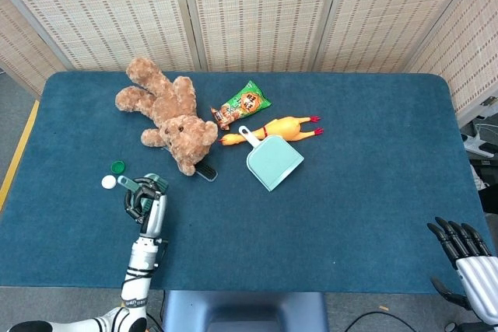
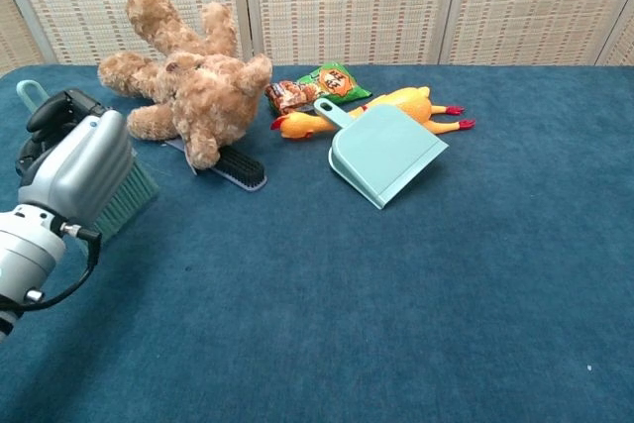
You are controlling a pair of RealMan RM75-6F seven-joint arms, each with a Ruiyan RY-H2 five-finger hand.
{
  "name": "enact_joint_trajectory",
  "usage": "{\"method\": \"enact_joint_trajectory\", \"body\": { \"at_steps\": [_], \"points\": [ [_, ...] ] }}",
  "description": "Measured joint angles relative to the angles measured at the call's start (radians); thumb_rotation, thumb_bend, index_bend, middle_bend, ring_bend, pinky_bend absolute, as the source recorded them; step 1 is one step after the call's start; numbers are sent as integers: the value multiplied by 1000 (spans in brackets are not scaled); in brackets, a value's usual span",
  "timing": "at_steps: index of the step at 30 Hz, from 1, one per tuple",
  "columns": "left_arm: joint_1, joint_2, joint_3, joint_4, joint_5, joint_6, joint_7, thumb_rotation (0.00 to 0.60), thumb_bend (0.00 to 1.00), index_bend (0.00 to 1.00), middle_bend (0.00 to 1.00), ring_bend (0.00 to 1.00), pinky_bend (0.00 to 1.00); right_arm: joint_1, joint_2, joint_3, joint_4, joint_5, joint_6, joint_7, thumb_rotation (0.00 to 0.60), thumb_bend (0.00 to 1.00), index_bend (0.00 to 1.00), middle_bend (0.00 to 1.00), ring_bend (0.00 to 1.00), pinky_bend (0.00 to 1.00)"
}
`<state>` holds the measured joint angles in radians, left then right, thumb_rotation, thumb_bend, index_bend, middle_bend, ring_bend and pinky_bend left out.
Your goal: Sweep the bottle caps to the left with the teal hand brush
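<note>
My left hand (image 1: 145,202) grips the teal hand brush (image 2: 127,201) near the table's front left; in the chest view the left hand (image 2: 75,159) shows with the bristles pointing down and right and the handle's loop (image 2: 30,93) sticking up at the far left. In the head view the brush's handle end (image 1: 124,183) lies just right of the white bottle cap (image 1: 108,182). The green bottle cap (image 1: 117,166) sits a little beyond it. The hand hides both caps in the chest view. My right hand (image 1: 461,241) hangs off the table's front right corner, fingers extended and holding nothing.
A brown teddy bear (image 1: 167,114) lies behind the caps, with a dark brush (image 2: 234,170) partly under its head. Further right are a teal dustpan (image 1: 274,161), a yellow rubber chicken (image 1: 282,127) and a green snack bag (image 1: 244,103). Woven screens stand behind the table.
</note>
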<state>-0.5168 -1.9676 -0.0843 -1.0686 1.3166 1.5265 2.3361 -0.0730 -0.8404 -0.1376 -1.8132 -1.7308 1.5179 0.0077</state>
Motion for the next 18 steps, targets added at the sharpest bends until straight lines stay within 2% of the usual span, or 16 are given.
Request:
{"method": "enact_joint_trajectory", "body": {
  "at_steps": [5, 18],
  "points": [
    [-19, -8, -36, 129, -12, -12, -58, 600, 535, 872, 1000, 808, 827, 2, -3, 1, -4, 5, -9, -12, 600, 198, 0, 0, 0, 0],
    [-56, -37, -112, 382, -74, -54, -184, 600, 534, 872, 1000, 808, 828, -4, -8, 0, -11, 4, -5, -33, 600, 198, 0, 0, 0, 0]
  ]
}}
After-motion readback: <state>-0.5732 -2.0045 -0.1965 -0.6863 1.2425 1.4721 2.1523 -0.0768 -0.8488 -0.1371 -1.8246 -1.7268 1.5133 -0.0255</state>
